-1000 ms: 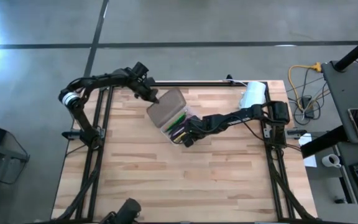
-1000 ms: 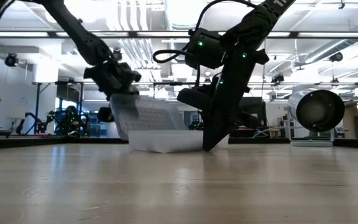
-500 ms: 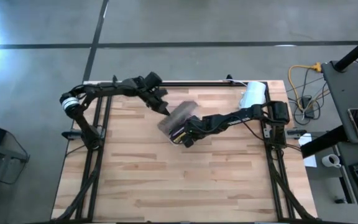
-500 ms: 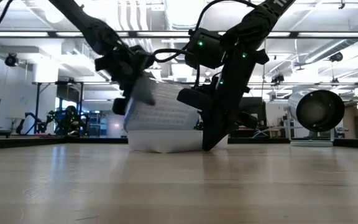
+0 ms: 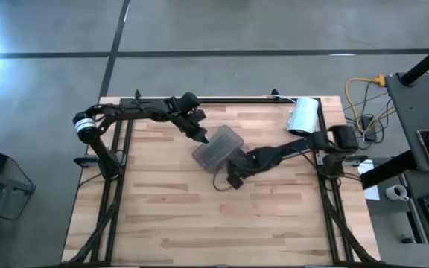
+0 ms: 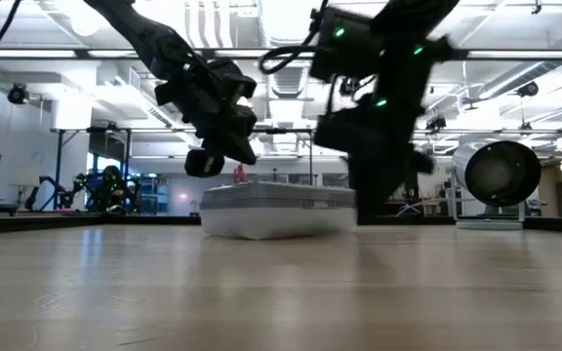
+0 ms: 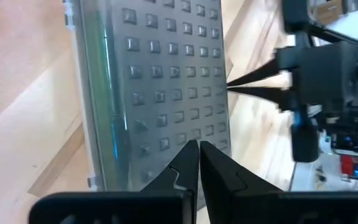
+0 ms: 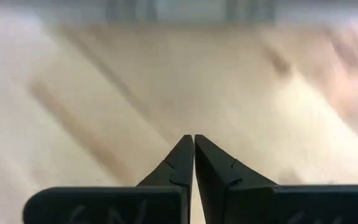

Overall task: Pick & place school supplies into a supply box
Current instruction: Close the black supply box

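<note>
The left gripper (image 7: pixel 198 149) has its two dark fingers pressed together, with nothing between them. Its tips sit just over the bumpy grey lid of the supply box (image 7: pixel 160 87). In the view from above, the left gripper (image 5: pixel 202 137) is at the middle of the box's long back-left side. The pictures do not show whether the tips touch the lid or hang just above it.

The right gripper (image 8: pixel 193 149) also has its fingers closed tight, and it holds nothing. Bare wood and a blurred grey edge of the box show in front of it. From above, the right gripper (image 5: pixel 233 179) is just beside the near end of the box, a little toward the front of the table. Its arm reaches back to the right edge of the table.

The box lies flat on the table with its lid down, a bit behind the middle of the table. A green line shows through the clear side of the box in the left wrist view. From the low view the box (image 6: pixel 276 208) sits flat, with both grippers above and beside it.

A white roll (image 5: pixel 304 115) lies near the back right corner of the table.

No writing can be read on anything.
</note>
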Controlling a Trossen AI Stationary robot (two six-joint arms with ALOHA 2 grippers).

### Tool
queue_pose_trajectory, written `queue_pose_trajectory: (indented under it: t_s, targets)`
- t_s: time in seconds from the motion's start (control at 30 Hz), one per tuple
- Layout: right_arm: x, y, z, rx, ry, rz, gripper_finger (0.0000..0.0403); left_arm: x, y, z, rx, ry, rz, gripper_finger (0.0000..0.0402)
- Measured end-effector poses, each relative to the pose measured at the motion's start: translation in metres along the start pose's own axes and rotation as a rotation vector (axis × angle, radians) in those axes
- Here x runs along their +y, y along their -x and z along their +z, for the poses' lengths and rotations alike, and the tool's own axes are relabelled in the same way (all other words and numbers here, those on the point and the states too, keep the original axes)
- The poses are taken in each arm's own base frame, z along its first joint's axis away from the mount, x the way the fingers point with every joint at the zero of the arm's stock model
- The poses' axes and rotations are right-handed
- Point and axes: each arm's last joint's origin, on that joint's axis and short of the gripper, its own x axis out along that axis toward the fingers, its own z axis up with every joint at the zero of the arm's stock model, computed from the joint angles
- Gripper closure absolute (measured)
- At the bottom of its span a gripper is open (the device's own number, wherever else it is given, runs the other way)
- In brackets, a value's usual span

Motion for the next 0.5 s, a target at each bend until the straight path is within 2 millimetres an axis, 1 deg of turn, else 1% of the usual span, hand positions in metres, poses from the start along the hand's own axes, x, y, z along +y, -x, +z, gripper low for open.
queue_pose_trajectory:
  t_s: [0.07, 0.13, 0.27, 0.4, 0.5]
  targets:
    - [0.002, 0.008, -0.013, 0.031, 0.028, -0.044, 0.0394, -0.001, -0.001, 0.000, -0.004, -0.004, 0.012, 0.0401]
    - [0.005, 0.014, -0.026, 0.027, 0.052, -0.060, 0.0394, -0.003, -0.002, 0.001, -0.019, -0.006, 0.007, 0.0401]
    - [0.003, 0.026, -0.044, -0.026, 0.043, -0.047, 0.0394, -0.013, -0.007, 0.006, -0.076, -0.025, -0.035, 0.0401]
    - [-0.004, 0.035, -0.053, -0.146, 0.030, -0.023, 0.0394, -0.020, -0.023, 0.007, -0.096, -0.033, -0.083, 0.0401]
    - [-0.006, 0.039, -0.051, -0.227, 0.103, 0.048, 0.0394, -0.017, -0.040, 0.003, -0.057, -0.022, -0.072, 0.0401]
